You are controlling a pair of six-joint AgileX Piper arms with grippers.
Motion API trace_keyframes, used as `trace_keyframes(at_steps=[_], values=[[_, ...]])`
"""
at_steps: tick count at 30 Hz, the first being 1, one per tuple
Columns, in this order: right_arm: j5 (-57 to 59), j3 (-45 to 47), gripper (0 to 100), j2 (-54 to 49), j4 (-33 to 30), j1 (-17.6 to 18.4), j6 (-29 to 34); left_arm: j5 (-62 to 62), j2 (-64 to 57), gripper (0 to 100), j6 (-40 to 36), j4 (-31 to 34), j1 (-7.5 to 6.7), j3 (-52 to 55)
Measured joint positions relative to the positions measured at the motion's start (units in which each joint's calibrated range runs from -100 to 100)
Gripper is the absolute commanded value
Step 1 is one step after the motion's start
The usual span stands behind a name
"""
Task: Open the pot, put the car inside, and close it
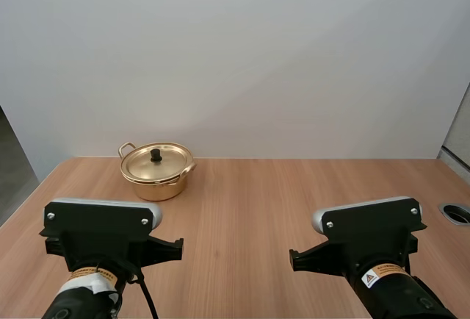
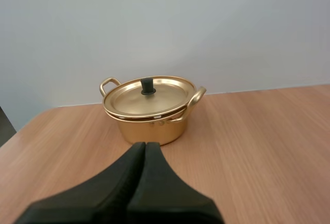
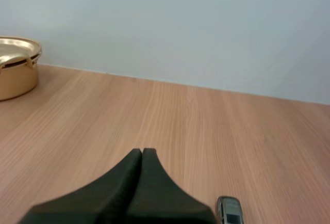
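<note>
1. Judging by how things lie, no step of the task is done. The pot (image 1: 157, 173) stands closed, with its lid (image 1: 166, 163) sitting on the rim and the black knob (image 1: 156, 155) pointing up.
2. In the high view the pot is left of the middle of the frame, on the far side of the table (image 1: 250, 209). It is ahead of the left arm (image 1: 99, 234), which is at the lower left. The right arm (image 1: 371, 238) is at the lower right.
3. The lid covers the pot's mouth, so I cannot tell what is inside, if anything.
4. The car (image 3: 230, 211) is small and grey. It lies on the bare wood below the right gripper (image 3: 142, 153) and well apart from the pot.
5. The left gripper (image 2: 145, 145) has its fingers pressed together into one dark wedge and holds nothing. It points toward the pot but is apart from it, with bare table between them.
6. The right gripper's fingers are also pressed together and empty. They hover above the table, clear of the car, and do not grip it.
7. All three steps are left:
   - lift the lid off by its knob;
   - pick up the car and put it inside the pot;
   - set the lid back on.
8. The pot sits ahead of the left arm and the car lies below the right gripper. The left arm therefore seems best placed for the lid and the right for the car.
</note>
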Motion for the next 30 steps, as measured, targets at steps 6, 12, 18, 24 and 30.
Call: trace_keyframes(at_steps=[6,12,18,24,30], values=[[-11.4,-3.7,0,0.0,-4.2,0.0,0.0,-4.2,0.0,0,0.9,7.0,0.00,0.0],[-26.9,-12.4,0,0.0,-12.0,0.0,-0.2,-19.0,0.0,0,5.4,15.8,0.00,-1.3],[-39.1,-22.1,0,3.2,-18.2,0.0,-1.2,-32.4,1.2,0,1.3,15.4,0.00,-12.3],[-34.9,-33.9,0,14.3,-13.3,-1.6,-0.8,-29.3,11.9,0,-6.9,8.7,0.00,-24.0],[-19.3,-43.4,0,25.4,-9.4,-2.4,6.2,-14.0,23.0,0,-9.7,2.8,0.00,-36.2]])
